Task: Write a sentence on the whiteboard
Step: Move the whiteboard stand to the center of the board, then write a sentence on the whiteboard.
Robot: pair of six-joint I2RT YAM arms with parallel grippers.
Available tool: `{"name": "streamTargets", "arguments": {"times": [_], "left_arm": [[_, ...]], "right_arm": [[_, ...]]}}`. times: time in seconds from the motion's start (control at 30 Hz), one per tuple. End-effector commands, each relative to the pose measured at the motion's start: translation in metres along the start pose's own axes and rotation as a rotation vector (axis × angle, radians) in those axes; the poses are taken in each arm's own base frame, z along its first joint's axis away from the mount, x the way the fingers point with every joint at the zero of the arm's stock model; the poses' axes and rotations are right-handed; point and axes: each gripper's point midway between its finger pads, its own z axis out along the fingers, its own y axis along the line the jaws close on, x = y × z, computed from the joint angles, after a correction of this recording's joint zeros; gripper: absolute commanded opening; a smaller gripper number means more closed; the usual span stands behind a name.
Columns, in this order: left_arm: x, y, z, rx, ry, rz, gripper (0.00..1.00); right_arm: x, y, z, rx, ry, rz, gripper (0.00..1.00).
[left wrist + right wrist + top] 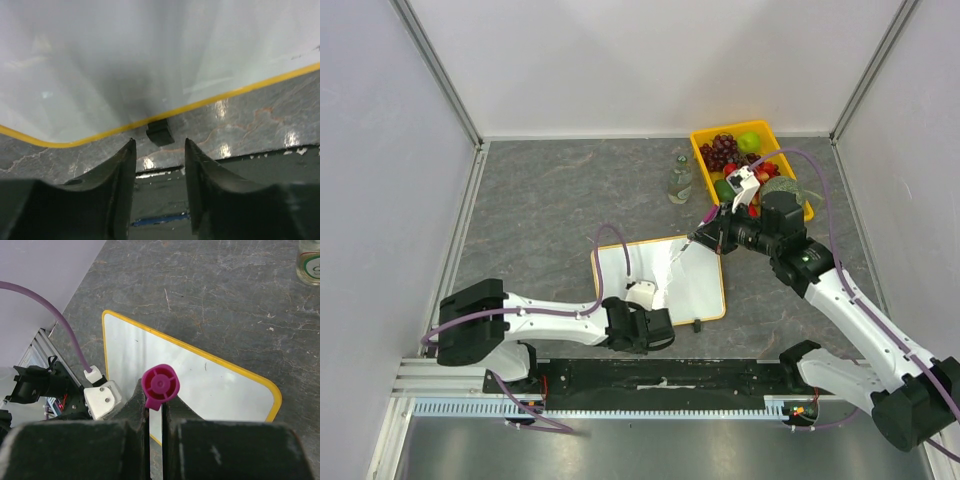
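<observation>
Holding marker over whiteboard, centre frame
Clamped in right gripper; at lower edge, open, empty left gripper.

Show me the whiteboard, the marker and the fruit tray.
whiteboard [215, 385]: right wrist view, bare white face.
marker [160, 384]: right wrist view, magenta end cap.
fruit tray [698, 138]: top external view, yellow rim at its far left corner.

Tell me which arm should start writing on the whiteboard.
Right. The right gripper is shut on the purple marker over the whiteboard. The left gripper is open and empty at the board's near edge, facing a black clip.
</observation>
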Motion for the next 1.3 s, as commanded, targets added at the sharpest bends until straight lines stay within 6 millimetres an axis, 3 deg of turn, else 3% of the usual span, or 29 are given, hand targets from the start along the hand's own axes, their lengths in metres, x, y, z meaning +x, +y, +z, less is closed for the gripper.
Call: {"name": "streamTargets", "arguments": {"times": [0.0, 0.3, 0.43, 0.57, 0.7, 0.83, 0.93, 1.07, 1.1, 1.27], "left_arm": [[-0.005, -0.010, -0.025, 0.085, 0.004, 0.080, 0.57], [-0.034, -0.030, -0.078, 0.249, -0.058, 0.088, 0.70], [-0.059, -0.048, -0.108, 0.362, -0.124, 0.108, 0.87], [-0.090, -0.066, -0.126, 0.487, -0.146, 0.108, 0.87], [-0.128, -0.067, -0.129, 0.580, -0.154, 0.045, 0.87], [-0.165, -0.056, -0.134, 0.620, -0.213, -0.008, 0.88], [-0.191, -0.035, -0.137, 0.657, -0.263, -0.065, 0.89], [-0.210, 0.004, -0.143, 0.632, -0.335, -0.111, 0.90], [-0.212, 0.014, -0.146, 0.623, -0.350, -0.111, 0.94], [-0.226, 0.067, -0.140, 0.579, -0.365, -0.154, 0.95]], "right_arm": [[-0.010, 0.009, -0.009, -0.020, -0.043, -0.026, 0.00], [-0.011, 0.013, -0.018, -0.026, -0.061, -0.043, 0.00], [-0.017, 0.011, -0.030, 0.009, -0.113, -0.060, 0.00], [-0.017, 0.016, -0.044, 0.010, -0.157, -0.072, 0.00], [-0.006, 0.024, -0.056, -0.030, -0.151, -0.087, 0.00], [0.010, 0.022, -0.063, -0.025, -0.121, -0.069, 0.00], [0.029, 0.019, -0.062, -0.034, -0.066, -0.051, 0.00], [0.047, 0.017, -0.062, -0.054, -0.029, -0.048, 0.00], [0.048, 0.016, -0.062, -0.053, -0.032, -0.054, 0.00], [0.061, 0.003, -0.052, -0.019, 0.026, -0.060, 0.00]]}}
